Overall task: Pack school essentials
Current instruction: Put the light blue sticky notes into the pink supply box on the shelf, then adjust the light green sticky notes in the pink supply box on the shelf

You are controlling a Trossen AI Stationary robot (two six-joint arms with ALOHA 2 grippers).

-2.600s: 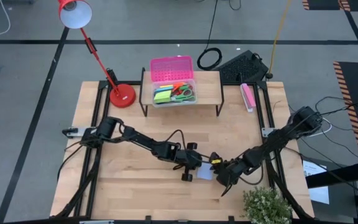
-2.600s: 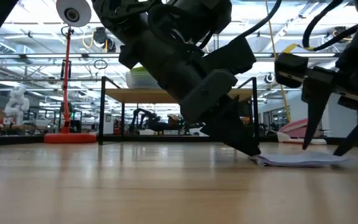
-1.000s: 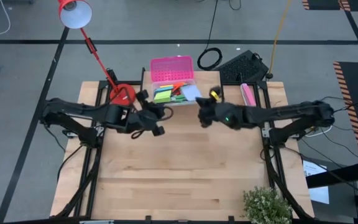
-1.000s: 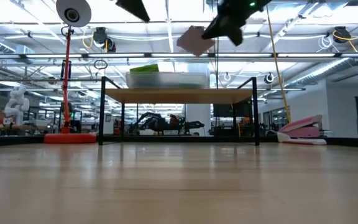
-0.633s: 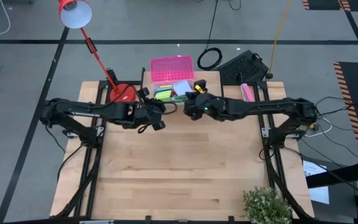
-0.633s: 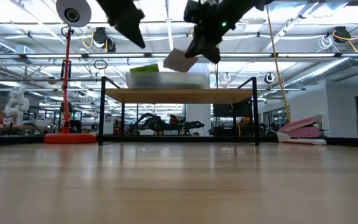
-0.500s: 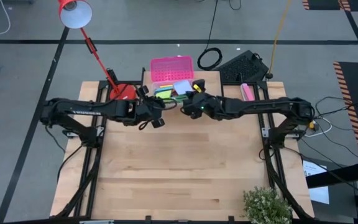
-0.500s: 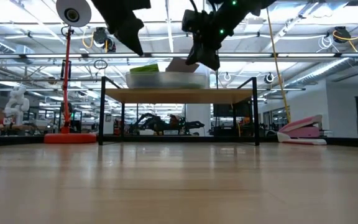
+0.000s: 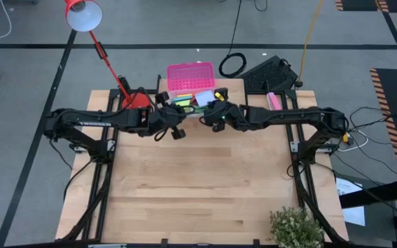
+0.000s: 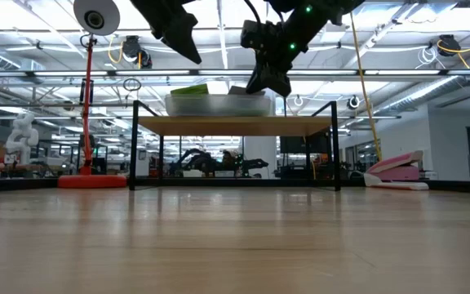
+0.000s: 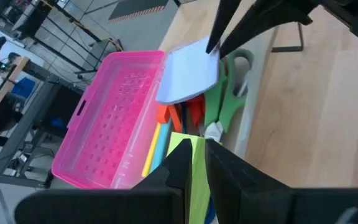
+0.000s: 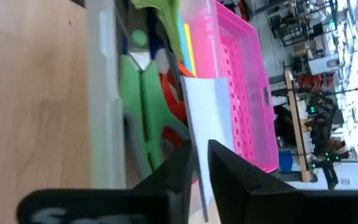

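Observation:
A clear box (image 9: 185, 112) with an open pink lid (image 9: 190, 76) stands on a small black-legged shelf (image 9: 229, 100) at the table's far middle. In it lie green scissors (image 12: 138, 112), red scissors (image 11: 179, 115), pencils and a green sticky-note pad (image 11: 188, 171). My right gripper (image 9: 208, 110) is over the box, shut on a lavender sticky-note pad (image 11: 188, 71). My left gripper (image 9: 172, 116) hovers slightly open just left of the box, at its near side, touching nothing. My right gripper pinches the lavender pad between its two fingers at one edge, near a corner (image 11: 211, 51). The fingers (image 10: 266, 80) slant down from the table's right and near side. The pad is tilted over the open box, at rim height (image 10: 239, 88); whether it touches the contents I cannot tell.
A red desk lamp (image 9: 135, 103) stands left of the shelf. A pink oblong object (image 9: 274, 105) lies at the far right, with a black device (image 9: 271, 72) behind it. A potted plant (image 9: 295, 227) sits at the near right edge. Bare wood spans the table's middle and near part.
My right gripper has raised the lavender pad and carried it toward the table's left and far edge, over the box. My left gripper has risen from low over the table and moved toward the far edge.

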